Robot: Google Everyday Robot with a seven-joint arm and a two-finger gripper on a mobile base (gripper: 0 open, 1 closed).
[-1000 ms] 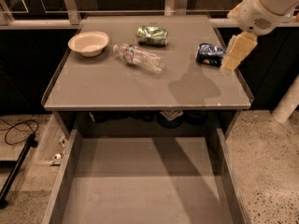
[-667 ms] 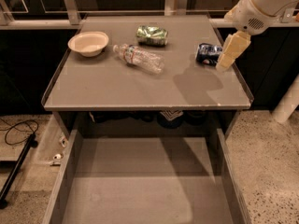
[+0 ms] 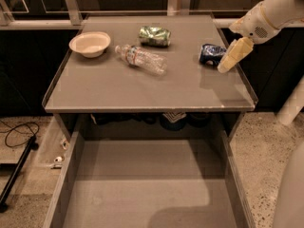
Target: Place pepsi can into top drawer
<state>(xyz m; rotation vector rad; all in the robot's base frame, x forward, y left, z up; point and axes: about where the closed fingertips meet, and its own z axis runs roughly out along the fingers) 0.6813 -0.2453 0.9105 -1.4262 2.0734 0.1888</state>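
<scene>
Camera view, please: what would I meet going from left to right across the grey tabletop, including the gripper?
Round cream bowl → clear plastic bottle lying on its side → small dark blue pepsi can → robot's cream gripper, at the tabletop's right edge, just right of the can.

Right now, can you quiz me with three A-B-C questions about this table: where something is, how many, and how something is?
1. Where is the pepsi can? A on the floor; B on the table, beside the gripper; C on a shelf.
2. How many cans are on the table? A one; B four; C two.
3. The drawer is: A pulled open; B shut; C full of toys.

Answers: 1 B, it lies on the tabletop next to the gripper. 2 C, the pepsi can and a green can. 3 A, its grey bottom shows below the table.
</scene>
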